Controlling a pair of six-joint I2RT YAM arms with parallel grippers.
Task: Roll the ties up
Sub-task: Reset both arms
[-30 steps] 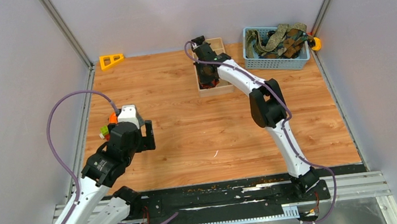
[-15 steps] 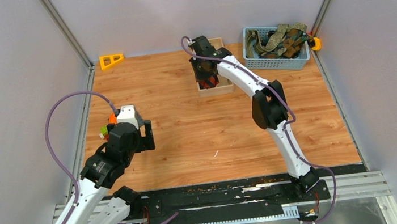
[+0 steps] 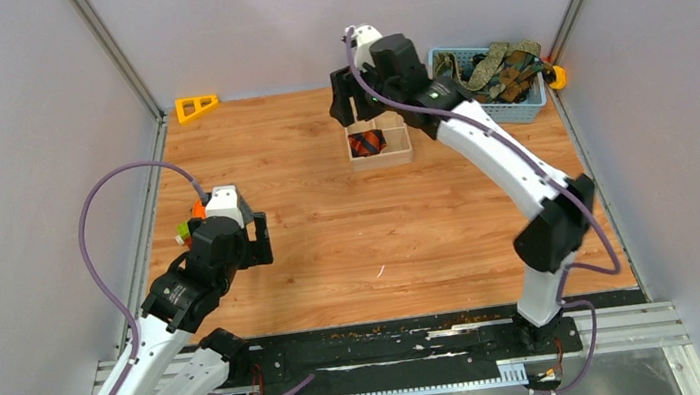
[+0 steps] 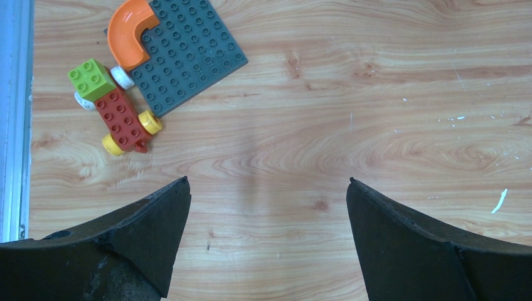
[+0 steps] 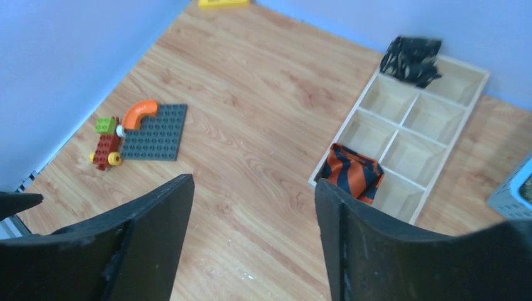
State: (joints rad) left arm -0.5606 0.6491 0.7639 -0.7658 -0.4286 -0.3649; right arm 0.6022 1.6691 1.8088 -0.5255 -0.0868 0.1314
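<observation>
The orange and navy striped tie (image 5: 352, 174) lies bunched into a compact roll in the near-left compartment of a wooden divided tray (image 5: 419, 122). The tray sits on the table (image 3: 382, 244) at its far side, a little right of centre. A black bundle (image 5: 411, 58) fills one compartment at the tray's far end; what it is cannot be told. The other compartments in view hold nothing.

The olive and brown ties (image 3: 491, 69) lie heaped and unrolled in a blue basket (image 3: 486, 110) just right of the tray, in the far right corner.

The right hand (image 5: 252, 182) hovers above the tray, apart from the tie. Its fingers are spread wide with nothing between them.

The left hand (image 4: 268, 180) hangs over bare wood at the left side of the table, well apart from the tray. It is also spread and empty. Just beyond it, toward the left edge, lies a grey studded plate (image 4: 182, 56) with an orange arch (image 4: 128, 25) on its corner. A green brick (image 4: 92, 78) and a red brick (image 4: 122, 119) lie beside the plate. A yellow triangle (image 3: 197, 105) rests in the far left corner.
</observation>
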